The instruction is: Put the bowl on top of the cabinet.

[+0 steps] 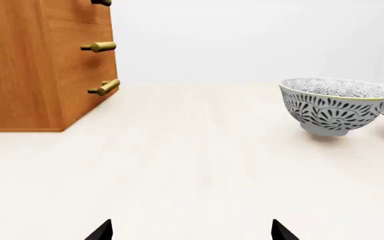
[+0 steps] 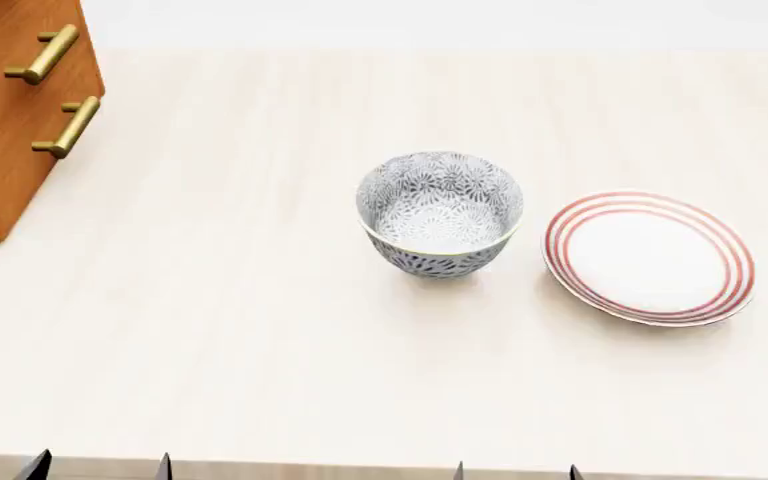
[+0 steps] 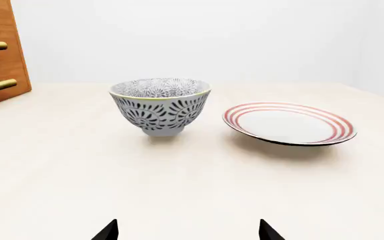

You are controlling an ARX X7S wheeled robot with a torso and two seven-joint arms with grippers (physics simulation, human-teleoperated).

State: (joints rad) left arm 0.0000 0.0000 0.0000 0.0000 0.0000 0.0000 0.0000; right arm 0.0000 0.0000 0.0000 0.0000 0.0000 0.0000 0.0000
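Both grippers, left gripper (image 2: 97,467) and right gripper (image 2: 516,470), fingers apart and holding nothing at table (image 2: 251,330) near edge, bowl (image 2: 439,213) upright mid-table just beside plate (image 2: 650,257), cabinet (image 2: 11,110) well left.

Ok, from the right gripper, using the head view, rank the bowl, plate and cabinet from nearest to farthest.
Measured from the right gripper at the table's near edge:
1. Bowl, ahead and slightly left; the plate, ahead to the right, is too close to call against it.
2. Cabinet, far left corner, clearly farthest.
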